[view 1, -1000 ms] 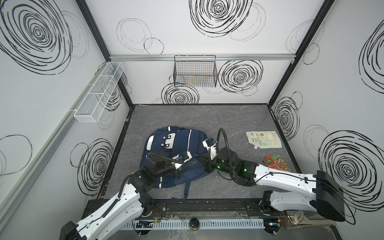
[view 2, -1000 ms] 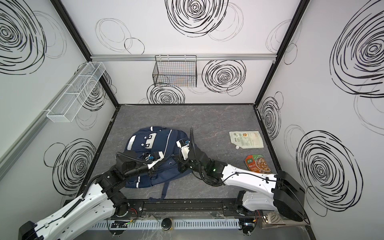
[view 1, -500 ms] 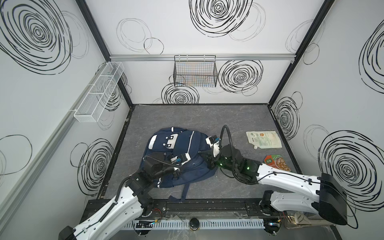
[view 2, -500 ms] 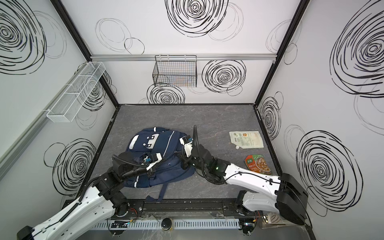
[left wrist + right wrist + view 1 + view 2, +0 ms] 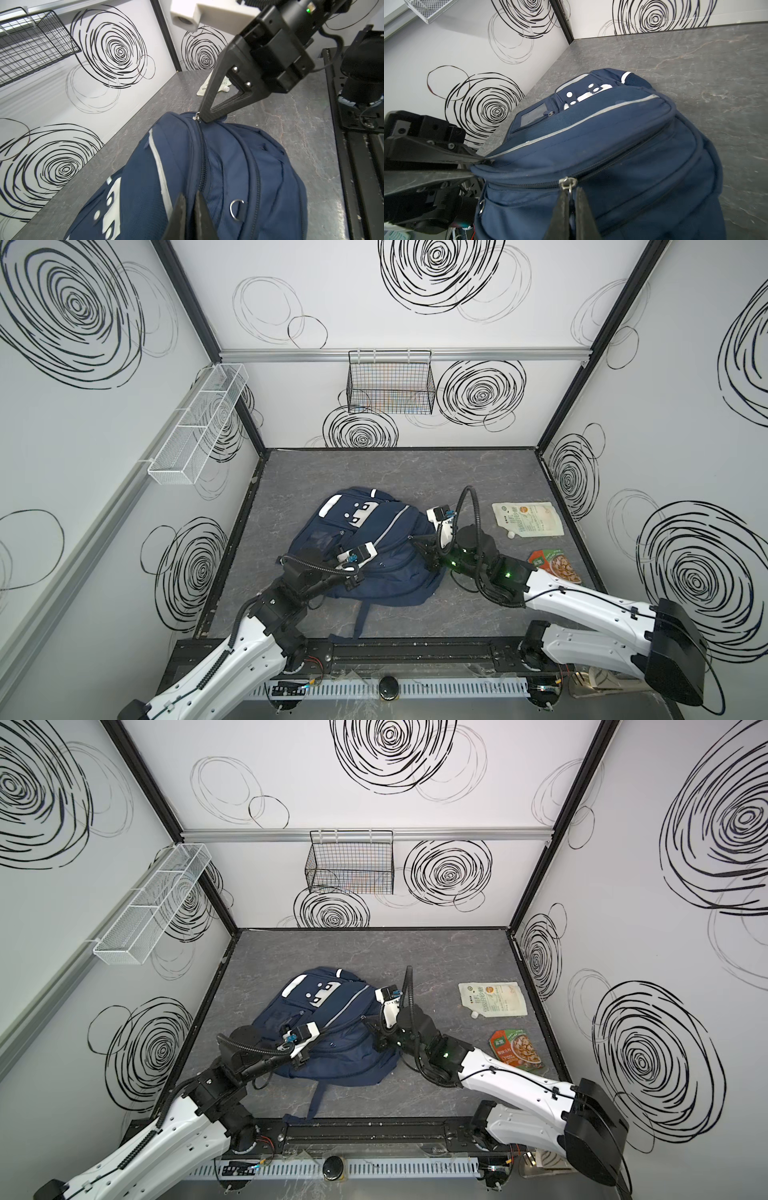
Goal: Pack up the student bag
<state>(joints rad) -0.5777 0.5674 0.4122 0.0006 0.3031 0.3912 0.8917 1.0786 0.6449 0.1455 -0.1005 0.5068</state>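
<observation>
Left pincer (image 5: 354, 577) reaches in from the front-left corner. Its jaws are pressed together on a fold of navy fabric at the near-left side of the student bag (image 5: 376, 531). The left wrist view shows its two dark fingers (image 5: 179, 218) nipped on the cloth just beside a zipper line.

The bag lies on the grey tabletop (image 5: 374, 472), a little left of centre. Its white dotted patch faces the back wall, and one dark strap (image 5: 360, 614) trails toward the front rail. The bag sits directly between the two pincers and is touched by both, with the left one at its near-left flank and the other at its right edge.

There the right pincer (image 5: 420, 546) is clamped on the silver zipper pull (image 5: 568, 184). In the right wrist view the pull's tab runs down between the two fingertips. In the left wrist view the black finger (image 5: 204, 116) meets the pull at the far end of the bag.

Further right, well apart from the bag, a white spouted pouch (image 5: 528, 520) lies flat near the right wall. A red-orange packet (image 5: 555, 567) lies just in front of it.
</observation>
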